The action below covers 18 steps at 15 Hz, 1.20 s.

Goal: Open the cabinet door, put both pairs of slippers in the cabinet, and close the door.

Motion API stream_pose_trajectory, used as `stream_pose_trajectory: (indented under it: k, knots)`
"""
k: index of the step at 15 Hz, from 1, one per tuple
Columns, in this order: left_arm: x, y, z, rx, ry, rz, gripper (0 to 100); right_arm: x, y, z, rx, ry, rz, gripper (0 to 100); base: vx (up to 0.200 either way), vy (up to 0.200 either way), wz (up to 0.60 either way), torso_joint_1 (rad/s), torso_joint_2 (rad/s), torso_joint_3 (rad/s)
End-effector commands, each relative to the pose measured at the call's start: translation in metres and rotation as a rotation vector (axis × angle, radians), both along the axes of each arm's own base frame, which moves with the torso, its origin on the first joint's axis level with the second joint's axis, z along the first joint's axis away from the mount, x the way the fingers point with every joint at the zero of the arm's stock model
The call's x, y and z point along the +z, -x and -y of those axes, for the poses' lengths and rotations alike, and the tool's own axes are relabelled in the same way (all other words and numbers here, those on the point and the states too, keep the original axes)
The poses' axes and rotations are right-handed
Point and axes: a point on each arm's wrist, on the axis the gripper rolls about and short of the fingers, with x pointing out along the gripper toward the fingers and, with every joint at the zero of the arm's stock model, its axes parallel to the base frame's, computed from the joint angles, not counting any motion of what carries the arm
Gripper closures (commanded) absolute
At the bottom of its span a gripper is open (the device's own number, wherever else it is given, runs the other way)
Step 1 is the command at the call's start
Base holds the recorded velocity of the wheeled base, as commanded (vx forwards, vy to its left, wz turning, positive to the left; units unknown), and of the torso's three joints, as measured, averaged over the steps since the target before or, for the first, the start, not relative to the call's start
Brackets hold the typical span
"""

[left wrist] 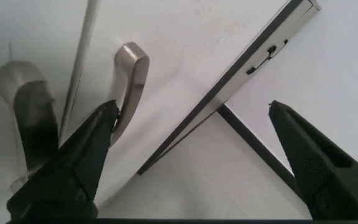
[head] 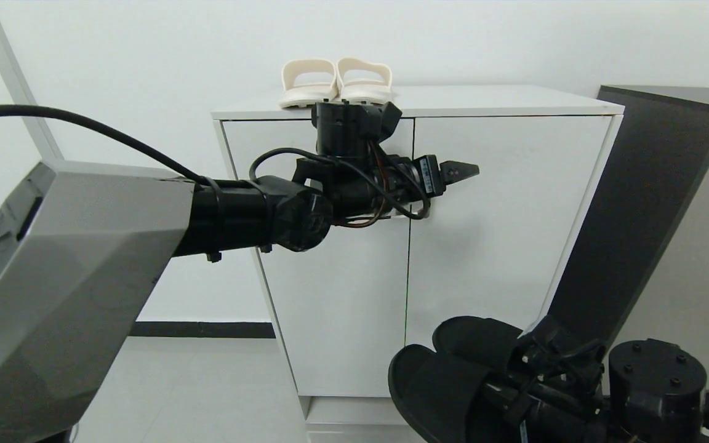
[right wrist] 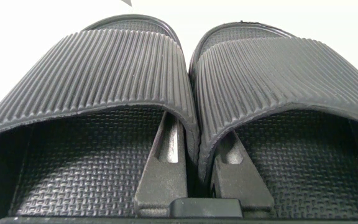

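Two pairs of slippers show from the head camera. The white slippers [head: 336,83] sit side by side on top of the white cabinet [head: 502,234], at the upper centre of the frame. The black slippers [head: 453,369] are at the lower right of the frame, in front of the cabinet's foot, carried by my right hand [head: 536,369]. In the right wrist view its two fingers [right wrist: 166,165] reach in under the ribbed straps, one in each slipper, and pinch the two inner strap edges together between them.

Both cabinet doors look shut, and their seam runs down the middle of the head frame. My left hand [left wrist: 192,109] is at that seam, just below the white pair, and is spread wide. In the left wrist view two curved metal handles [left wrist: 132,78] stand either side of the seam. One fingertip [left wrist: 104,121] is right beside the nearer handle, though I cannot tell whether it touches. The other fingertip stands well apart from both handles.
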Motion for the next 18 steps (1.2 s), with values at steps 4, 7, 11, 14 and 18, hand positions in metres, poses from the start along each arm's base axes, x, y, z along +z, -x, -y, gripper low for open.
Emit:
stream_pose_trajectory:
  k: [4,7,11,14,18]
  knots:
    - [-0.003,0.001,0.0,-0.003,-0.006,-0.013,100,-0.003,0.003,0.0,0.011,0.013,-0.013,100,0.0,0.0,0.0,0.0,0.0,0.0]
    - [-0.003,0.003,-0.002,-0.003,-0.009,-0.018,100,-0.003,0.004,-0.001,0.019,0.013,-0.013,100,0.0,0.0,0.0,0.0,0.0,0.0]
    - [-0.002,0.015,-0.009,-0.005,-0.021,-0.033,100,-0.004,0.01,-0.002,0.053,0.012,-0.018,100,0.0,0.0,0.0,0.0,0.0,0.0]
    - [0.001,0.029,-0.018,-0.007,-0.032,-0.047,100,-0.002,0.016,-0.003,0.094,0.006,-0.022,100,0.0,0.0,0.0,0.0,0.0,0.0]
    - [0.007,0.057,-0.027,-0.025,-0.016,-0.025,100,-0.004,0.021,-0.005,0.117,0.012,-0.027,100,0.0,0.0,0.0,0.0,0.0,0.0]
